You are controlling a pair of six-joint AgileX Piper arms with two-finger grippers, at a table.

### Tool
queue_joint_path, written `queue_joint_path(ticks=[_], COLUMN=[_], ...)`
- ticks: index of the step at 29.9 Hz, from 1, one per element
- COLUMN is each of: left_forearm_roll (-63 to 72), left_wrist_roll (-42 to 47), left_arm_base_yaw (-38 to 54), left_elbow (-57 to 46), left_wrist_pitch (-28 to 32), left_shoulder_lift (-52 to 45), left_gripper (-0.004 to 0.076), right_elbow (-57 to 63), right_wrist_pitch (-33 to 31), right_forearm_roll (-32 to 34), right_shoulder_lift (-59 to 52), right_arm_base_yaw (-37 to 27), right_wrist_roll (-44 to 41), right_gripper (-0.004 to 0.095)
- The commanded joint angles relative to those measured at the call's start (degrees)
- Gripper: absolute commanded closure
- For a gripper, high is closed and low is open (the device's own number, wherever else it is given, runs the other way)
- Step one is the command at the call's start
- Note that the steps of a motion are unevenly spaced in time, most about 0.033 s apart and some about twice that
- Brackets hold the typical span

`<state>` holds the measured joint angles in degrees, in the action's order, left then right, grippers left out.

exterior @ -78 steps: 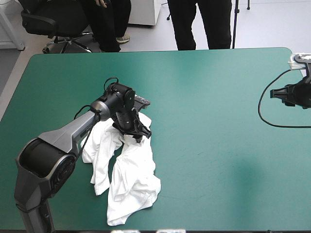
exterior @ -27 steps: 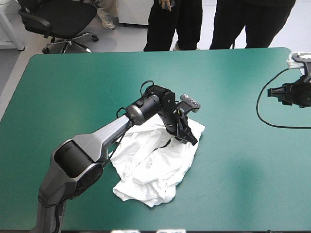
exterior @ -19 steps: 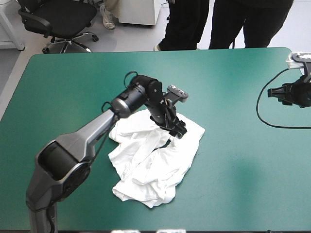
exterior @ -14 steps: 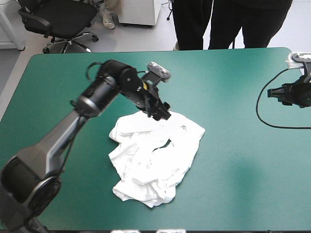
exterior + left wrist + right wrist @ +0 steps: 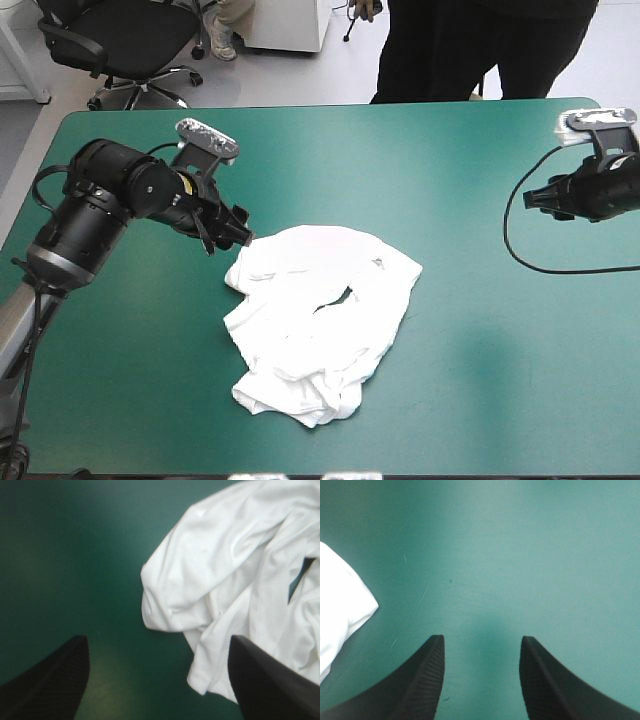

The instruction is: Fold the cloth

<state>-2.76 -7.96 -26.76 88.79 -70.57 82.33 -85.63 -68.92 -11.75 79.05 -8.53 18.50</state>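
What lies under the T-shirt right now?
Only teal-green cover shows around the T-shirt and through a gap in its folds; whatever the heap itself covers is hidden.

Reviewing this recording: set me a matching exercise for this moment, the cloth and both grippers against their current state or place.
Things:
1. T-shirt
2. left gripper
3. right gripper

States:
A. open, over bare teal-green cover, well clear of the heap
B. crumpled heap lying on the table, not yet folded
C. open, at the heap's edge, holding nothing

Pairs: 1-B, 2-C, 3-A
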Motion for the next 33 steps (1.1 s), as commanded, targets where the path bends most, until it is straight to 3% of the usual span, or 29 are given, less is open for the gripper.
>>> queue_joint_path(ticks=[1, 21, 30, 33], left_forearm_roll=[-0.4, 4.1, 7.9, 8.9], left_wrist_roll=[0.3, -1.2, -1.2, -1.2], left_arm_base_yaw=[1.7, 6.2, 6.2, 6.2], left_elbow=[-3.2, -5.6, -5.6, -5.6], left_wrist_pitch=[0.0, 7.2, 8.0, 8.4], left_shoulder_lift=[-0.8, 18.8, 23.6, 23.9], left_gripper=[0.0167, 0.0176, 0.0323, 0.0439], right_elbow=[-1.9, -1.9, -1.9, -1.9], right_wrist_pitch=[1.3, 2.2, 2.3, 2.3], right_forearm_roll=[0.5, 1.1, 1.1, 1.1], right_shoulder_lift=[-1.8, -1.8, -1.8, -1.8], right_arm_base_yaw=[2.7, 4.8, 4.8, 4.8], right_wrist_roll=[0.7, 0.7, 0.7, 0.7], right_gripper=[0.0471, 0.0471, 0.0471, 0.0471])
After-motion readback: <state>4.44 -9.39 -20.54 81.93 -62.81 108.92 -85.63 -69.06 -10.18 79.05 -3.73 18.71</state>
